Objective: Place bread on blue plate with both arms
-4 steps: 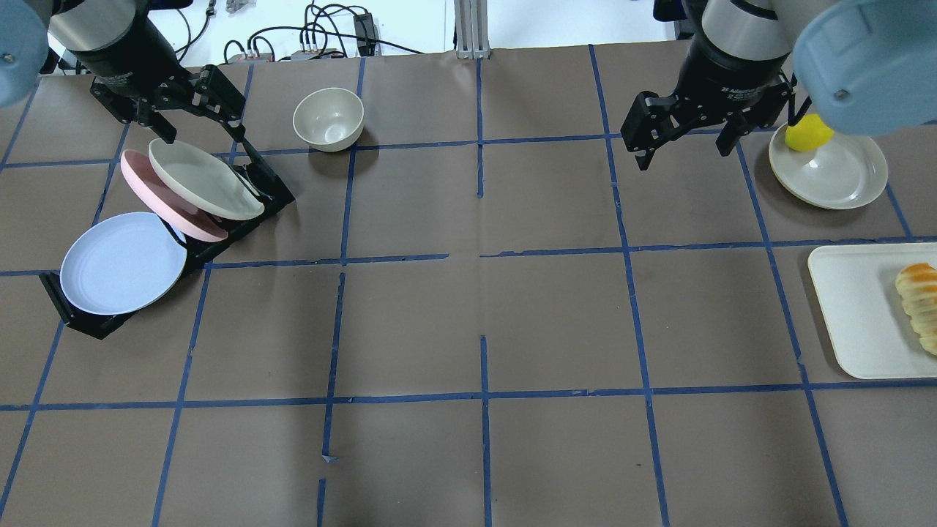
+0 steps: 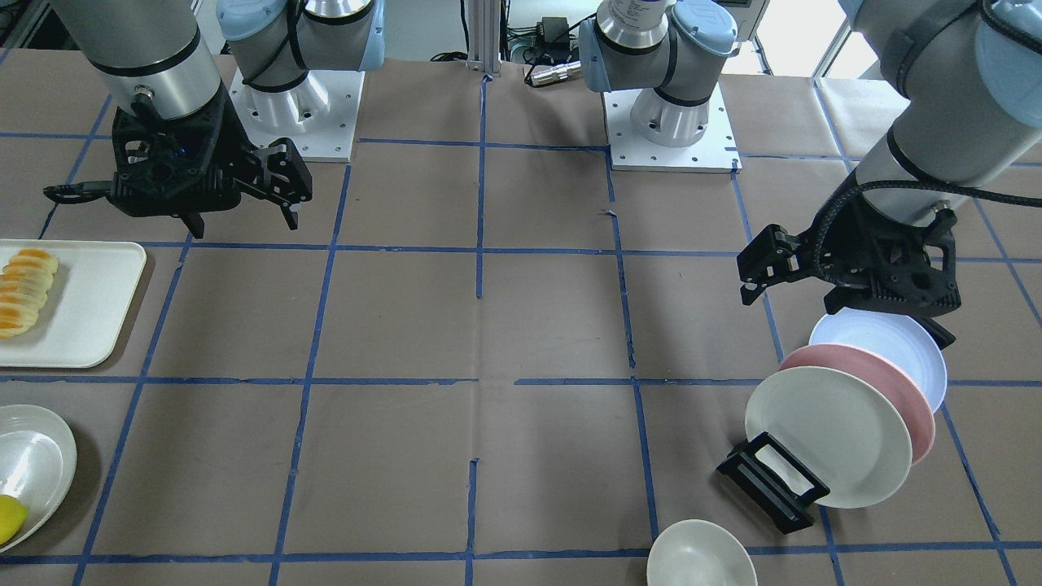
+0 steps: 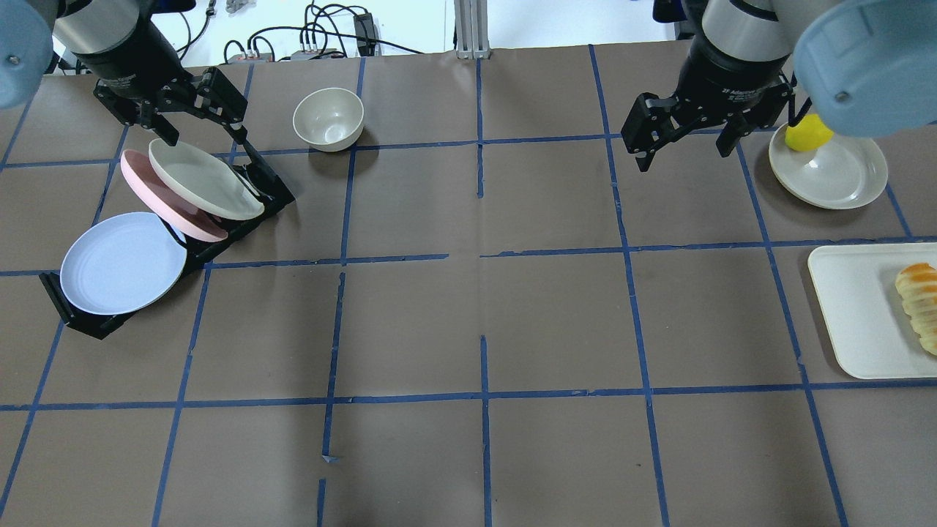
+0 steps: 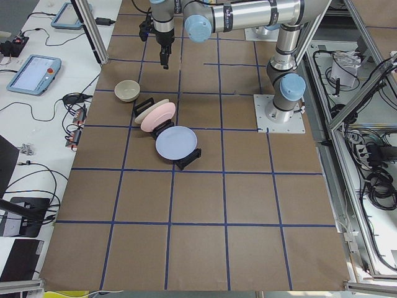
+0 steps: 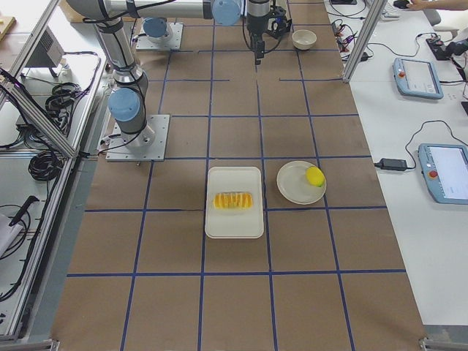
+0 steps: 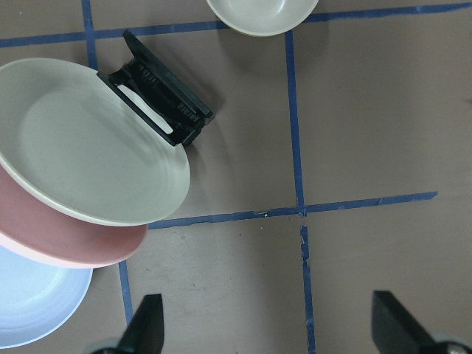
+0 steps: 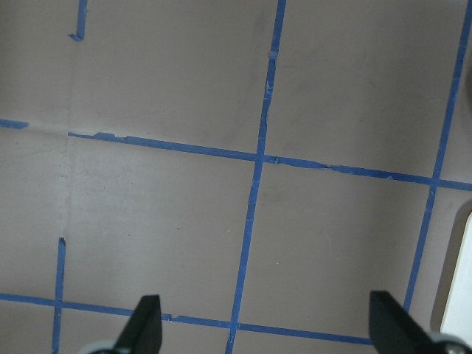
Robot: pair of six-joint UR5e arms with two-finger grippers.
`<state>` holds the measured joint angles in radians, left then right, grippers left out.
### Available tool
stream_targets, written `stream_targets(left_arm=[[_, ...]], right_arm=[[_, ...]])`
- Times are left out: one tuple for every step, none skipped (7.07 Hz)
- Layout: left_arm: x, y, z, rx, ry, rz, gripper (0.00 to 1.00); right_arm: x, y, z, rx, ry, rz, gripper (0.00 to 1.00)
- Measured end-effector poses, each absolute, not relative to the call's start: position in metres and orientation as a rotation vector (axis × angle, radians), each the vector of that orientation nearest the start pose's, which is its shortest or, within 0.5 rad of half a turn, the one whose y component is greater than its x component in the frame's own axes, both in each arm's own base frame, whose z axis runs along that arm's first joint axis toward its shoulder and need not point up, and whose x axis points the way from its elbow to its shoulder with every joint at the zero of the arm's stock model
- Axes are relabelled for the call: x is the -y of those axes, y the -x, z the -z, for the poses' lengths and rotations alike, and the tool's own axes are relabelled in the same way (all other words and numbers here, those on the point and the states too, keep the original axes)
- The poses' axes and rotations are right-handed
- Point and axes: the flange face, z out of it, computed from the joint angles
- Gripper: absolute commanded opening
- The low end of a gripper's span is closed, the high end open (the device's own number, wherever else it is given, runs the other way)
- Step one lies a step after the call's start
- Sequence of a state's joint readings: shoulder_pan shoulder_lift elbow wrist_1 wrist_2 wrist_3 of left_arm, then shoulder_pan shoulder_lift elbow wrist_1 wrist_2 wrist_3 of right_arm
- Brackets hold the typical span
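The bread (image 3: 919, 304), a ridged yellow loaf with orange tops, lies on a white tray (image 3: 853, 315) at the right edge; it also shows in the front view (image 2: 26, 289). The blue plate (image 3: 121, 263) leans in a black rack (image 3: 267, 190) at the left, in front of a pink plate (image 3: 146, 187) and a cream plate (image 3: 205, 179). My left gripper (image 3: 205, 137) hangs open and empty over the rack's far end. My right gripper (image 3: 684, 155) hangs open and empty over bare table, well away from the bread.
A cream bowl (image 3: 328, 118) stands to the right of the rack. A cream plate (image 3: 834, 176) with a yellow lemon-like fruit (image 3: 807, 135) sits beyond the tray. Blue tape lines grid the brown table.
Both grippers have stayed where they were. Nothing on the table has moved.
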<state>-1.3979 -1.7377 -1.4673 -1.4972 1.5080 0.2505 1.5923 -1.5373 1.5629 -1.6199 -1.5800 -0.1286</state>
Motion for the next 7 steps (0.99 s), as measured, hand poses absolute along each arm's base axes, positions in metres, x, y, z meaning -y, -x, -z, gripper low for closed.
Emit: stream_targets(left_arm=[[0.578, 0.041, -0.458, -3.198, -0.120, 0.034, 1.00], [0.577, 0.042, -0.458, -3.195, -0.121, 0.038, 1.00], [0.574, 0.041, -0.461, -3.188, -0.134, 0.047, 1.00], [0.570, 0.040, -0.465, -3.162, -0.139, 0.041, 1.00], [0.568, 0.041, -0.464, -3.124, -0.127, 0.015, 1.00], [0.565, 0.045, -0.461, -3.100, -0.100, -0.010, 1.00], [0.560, 0.047, -0.457, -3.078, -0.085, -0.036, 1.00]], right_arm=[[0.505, -0.143, -0.479, -3.143, 0.236, 0.034, 1.00], [0.505, -0.143, -0.479, -3.143, 0.236, 0.033, 1.00], [0.505, -0.143, -0.479, -3.143, 0.236, 0.031, 1.00], [0.505, -0.143, -0.478, -3.143, 0.237, 0.031, 1.00], [0.505, -0.143, -0.478, -3.143, 0.238, 0.030, 1.00], [0.505, -0.143, -0.478, -3.143, 0.239, 0.029, 1.00], [0.505, -0.143, -0.478, -3.143, 0.239, 0.029, 1.00]])
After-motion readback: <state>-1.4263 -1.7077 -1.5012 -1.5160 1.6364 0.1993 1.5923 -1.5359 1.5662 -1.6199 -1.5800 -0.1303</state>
